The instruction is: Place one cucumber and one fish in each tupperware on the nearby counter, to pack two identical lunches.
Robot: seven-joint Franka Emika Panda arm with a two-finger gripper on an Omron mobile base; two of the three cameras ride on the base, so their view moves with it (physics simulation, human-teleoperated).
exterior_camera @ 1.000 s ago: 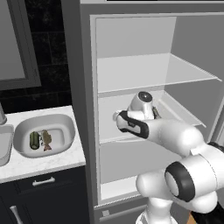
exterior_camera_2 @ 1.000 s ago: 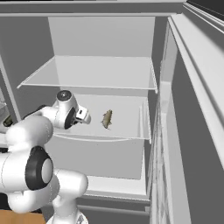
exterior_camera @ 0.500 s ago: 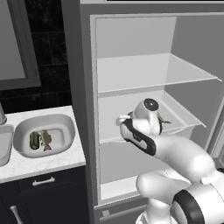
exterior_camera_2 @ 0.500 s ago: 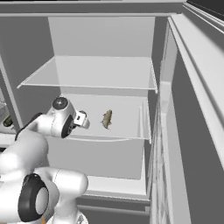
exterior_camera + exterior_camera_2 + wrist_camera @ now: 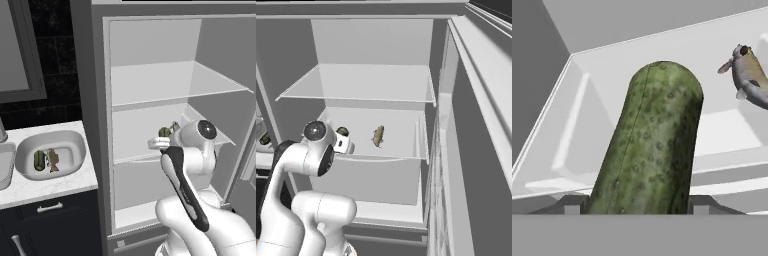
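Between the gripper's (image 5: 632, 205) tips, clamped, a cucumber (image 5: 649, 140) points lengthwise away, the fish (image 5: 752, 75) beyond it, off to one side.

A cucumber (image 5: 164, 132) shows above the arm's wrist at the fridge shelf (image 5: 145, 142), and the rounded tupperware (image 5: 70, 139) on the counter (image 5: 45, 187) holds a cucumber and a fish.
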